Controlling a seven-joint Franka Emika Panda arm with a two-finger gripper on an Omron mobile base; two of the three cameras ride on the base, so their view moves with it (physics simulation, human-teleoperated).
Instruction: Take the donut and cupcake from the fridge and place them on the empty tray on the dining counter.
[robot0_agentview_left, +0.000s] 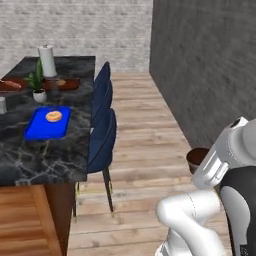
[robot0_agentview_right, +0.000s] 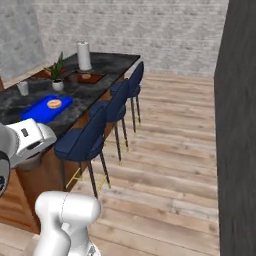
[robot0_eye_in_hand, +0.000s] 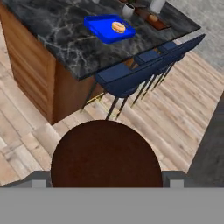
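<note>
The small round brown-topped cupcake (robot0_eye_in_hand: 105, 153) was held between wide-set jaws; the glazed donut (robot0_agentview_left: 53, 116) lay on the bright blue tray (robot0_agentview_left: 40, 129).

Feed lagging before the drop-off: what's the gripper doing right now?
Gripper: closed on the cupcake, its brown top between the fingers; carried short of the dining counter.

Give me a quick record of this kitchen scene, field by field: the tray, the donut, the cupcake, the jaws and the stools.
tray: blue tray lying on the dining counter
donut: donut in the tray, toward its far end
cupcake: cupcake between the jaws, off the counter, over the wooden floor
jaws: set wide around the cupcake
stools: blue stools in a row along the counter's edge
</note>
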